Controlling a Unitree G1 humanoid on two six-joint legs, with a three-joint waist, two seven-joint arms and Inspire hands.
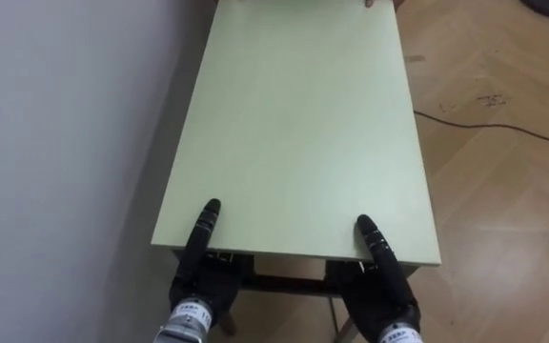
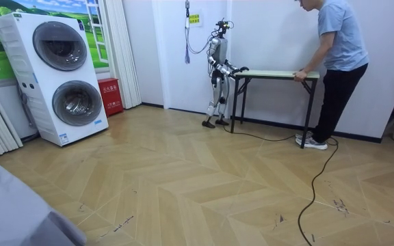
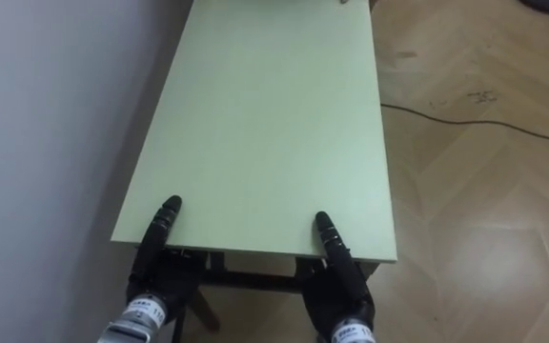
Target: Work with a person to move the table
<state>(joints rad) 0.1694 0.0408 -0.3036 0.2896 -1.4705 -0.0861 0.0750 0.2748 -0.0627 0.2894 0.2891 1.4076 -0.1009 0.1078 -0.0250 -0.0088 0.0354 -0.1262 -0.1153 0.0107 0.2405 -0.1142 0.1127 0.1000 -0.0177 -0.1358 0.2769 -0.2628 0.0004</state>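
Table (image 1: 303, 114) alongside the wall, near end at the robot; left hand (image 1: 198, 281) and right hand (image 1: 384, 286) clamp that edge, thumbs on top; person (image 2: 340, 48) holds the far end.

The bench (image 1: 298, 124) has a pale green rectangular top on dark legs. It sits level, lengthwise along the white wall (image 1: 55, 143).

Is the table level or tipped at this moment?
Level. In the room view the table top runs straight between robot and person, and its legs stand upright. Whether it is lifted, I cannot tell.
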